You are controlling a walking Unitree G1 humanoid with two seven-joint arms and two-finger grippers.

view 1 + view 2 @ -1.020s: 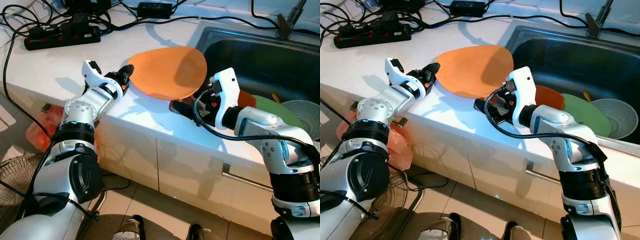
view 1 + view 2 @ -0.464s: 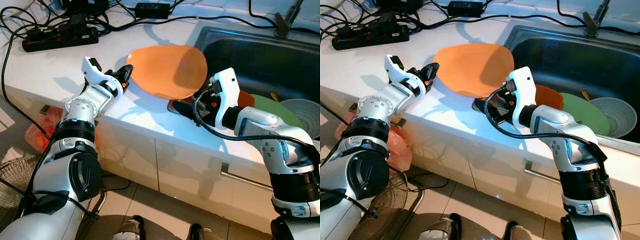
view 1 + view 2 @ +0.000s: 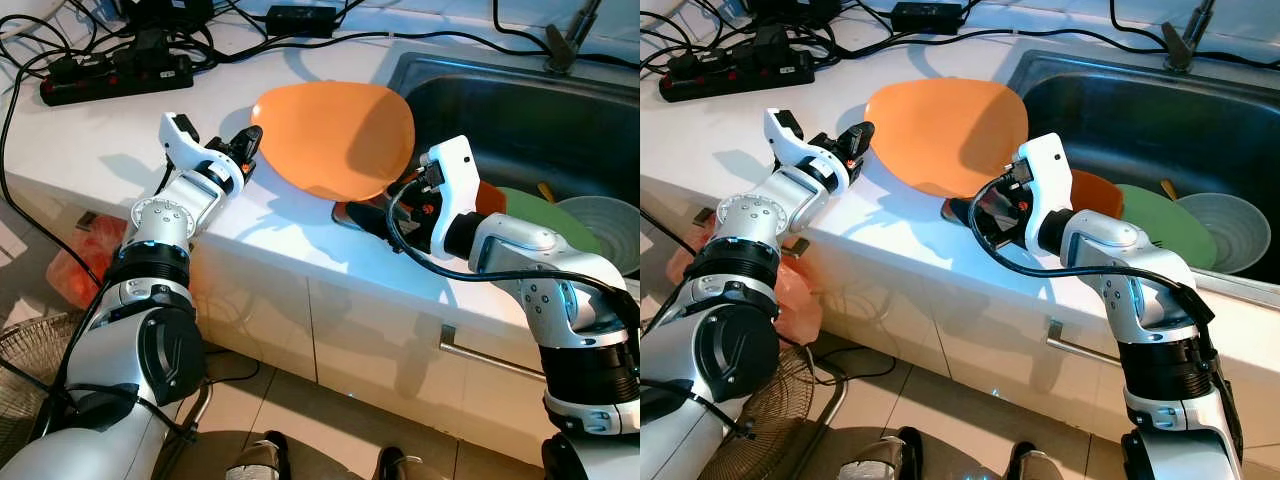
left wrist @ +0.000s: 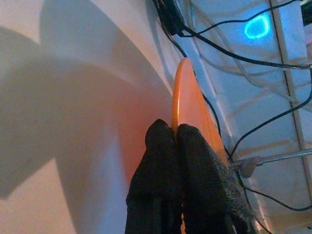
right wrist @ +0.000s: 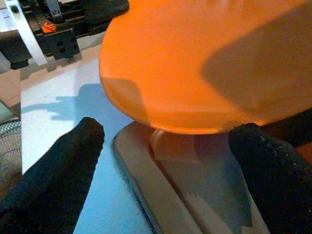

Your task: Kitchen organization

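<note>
1. Far left, a black power strip [image 3: 115,78] with a tangle of black cables [image 3: 60,40] sits at the back of the white kitchen surface [image 3: 90,140]. Hanging from a handle on the cabinet front there's an orange plastic bag [image 3: 78,262].
2. The left gripper [image 3: 252,143] has its two black fingers [image 4: 168,161] pinched together on the near-left rim of the big flat orange plastic plate [image 3: 335,135]. The wrist view shows the plate edge-on, going right in between the fingers.
3. The plate itself is held tilted and raised over the surface, just left of the sink, throwing a shadow under it.
4. Under the plate's right edge lies a flat, light-coloured rimmed tray or board [image 5: 161,195]; can't tell exactly what it is.
5. The right gripper [image 3: 385,205] sits low at the surface just below the plate, fingers [image 5: 63,165] spread wide apart on either side of that tray, gripping nothing.
6. Right side: the dark stainless steel sink [image 3: 520,120] holds a small orange dish [image 3: 492,196], a green round plate [image 3: 545,215] and a grey bowl [image 3: 600,225], all overlapping or touching.
</note>
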